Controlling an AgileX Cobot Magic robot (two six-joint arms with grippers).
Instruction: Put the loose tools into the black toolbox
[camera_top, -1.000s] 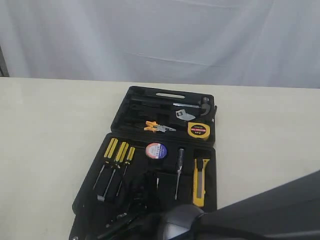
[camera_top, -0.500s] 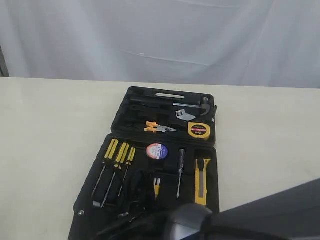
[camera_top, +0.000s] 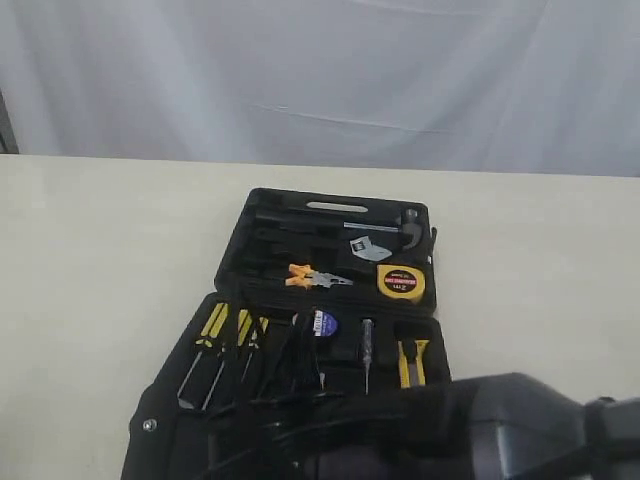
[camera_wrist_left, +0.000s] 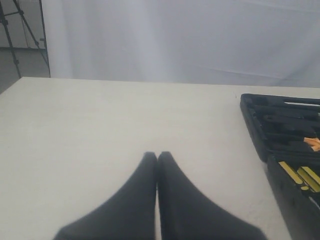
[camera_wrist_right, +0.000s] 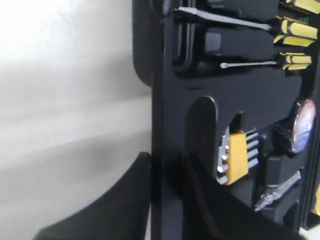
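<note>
The black toolbox (camera_top: 240, 250) lies open on the table. Its far half holds the orange-handled pliers (camera_top: 305, 276) and the yellow tape measure (camera_top: 401, 284). The near half holds the labelled black tape roll (camera_top: 325, 322) and the yellow utility knife (camera_top: 412, 362), and it is tilted up at the front. My right gripper (camera_wrist_right: 167, 162) is shut on this half's front wall, one finger outside and one inside. The tape roll (camera_wrist_right: 302, 125) shows in the right wrist view too. My left gripper (camera_wrist_left: 157, 156) is shut and empty over bare table, left of the toolbox (camera_wrist_left: 260, 125).
Three yellow-and-black screwdrivers (camera_top: 212, 325) and a yellow-clipped hex key set (camera_wrist_right: 239, 156) sit in the near half. A hammer (camera_top: 385, 225) lies in the far half. My right arm (camera_top: 480, 430) fills the lower part of the exterior view. A white curtain hangs behind the table.
The near half of the toolbox has risen at its front edge, hiding part of the knife and screwdrivers. My right arm has come further into the exterior view.
</note>
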